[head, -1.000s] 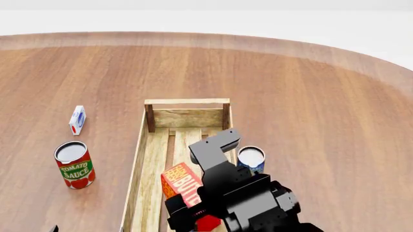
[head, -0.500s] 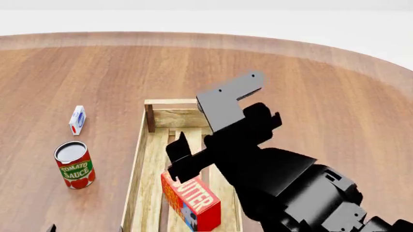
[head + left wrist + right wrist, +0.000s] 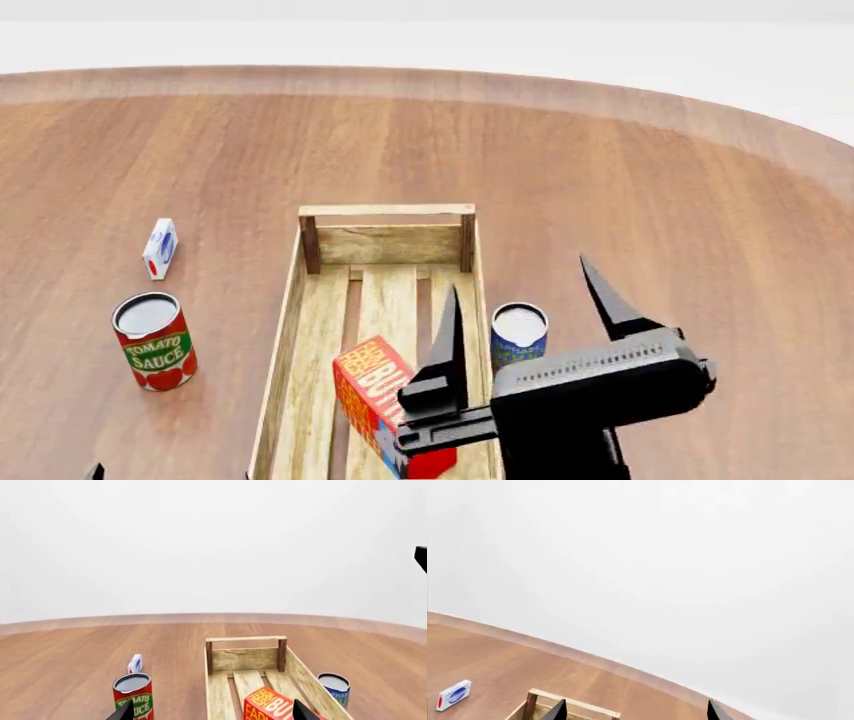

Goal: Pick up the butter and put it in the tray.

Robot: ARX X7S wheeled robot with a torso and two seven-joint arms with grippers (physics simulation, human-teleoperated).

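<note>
The butter, a red-orange carton with yellow lettering, stands inside the pale-wood tray near its front end. It also shows in the left wrist view, in the tray. My right gripper is open and empty, raised above the tray's right side with its fingers pointing away from me; the tray's far corner shows between its fingertips. My left gripper is open and empty, low at the near edge, only its tips showing.
A tomato sauce can stands left of the tray, with a small white-blue carton behind it. A blue can stands just right of the tray, partly behind my right gripper. The round wooden table's far edge curves across the back.
My right gripper has let go of the butter, which now stands in the tray. The arm lifted, swung back toward me and turned its open fingers to point away.
</note>
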